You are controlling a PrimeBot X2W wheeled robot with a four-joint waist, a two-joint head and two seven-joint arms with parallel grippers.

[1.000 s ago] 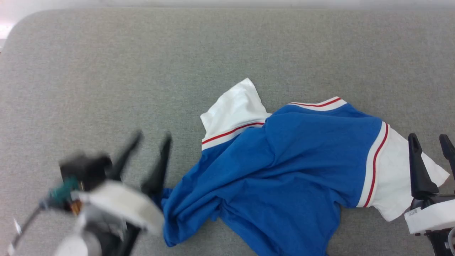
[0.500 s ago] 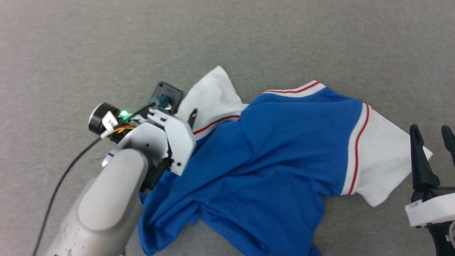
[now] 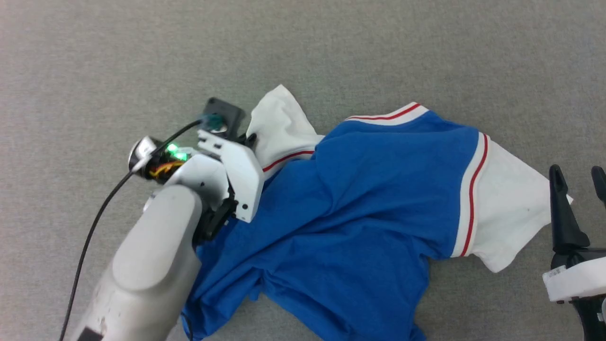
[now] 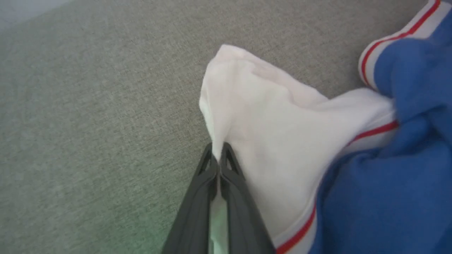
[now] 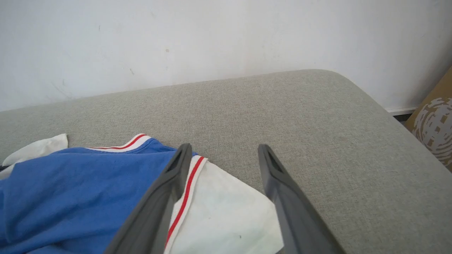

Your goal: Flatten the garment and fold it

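The garment [image 3: 360,222] is a crumpled blue T-shirt with white sleeves and red-and-white trim, lying on the grey padded surface [image 3: 331,57]. My left gripper [image 4: 219,148] is shut on the edge of its left white sleeve [image 4: 282,130], with the cloth pinched between the two dark fingers; in the head view this gripper [image 3: 249,139] sits at that sleeve's [image 3: 279,123] left edge, mostly hidden under the wrist. The right gripper [image 5: 222,150] is open, hovering above the other white sleeve [image 5: 226,218] with nothing between its fingers; it shows at the lower right in the head view [image 3: 577,173].
The grey padded surface ends in a rounded corner [image 5: 339,76] against a white wall [image 5: 212,35]. A brown cardboard box [image 5: 434,120] stands beyond the right edge. A black cable [image 3: 94,227] trails from my left wrist.
My left arm swung from the lower left up to the left white sleeve and its gripper closed on the sleeve's edge. The head camera shifted. The right gripper moved slightly.
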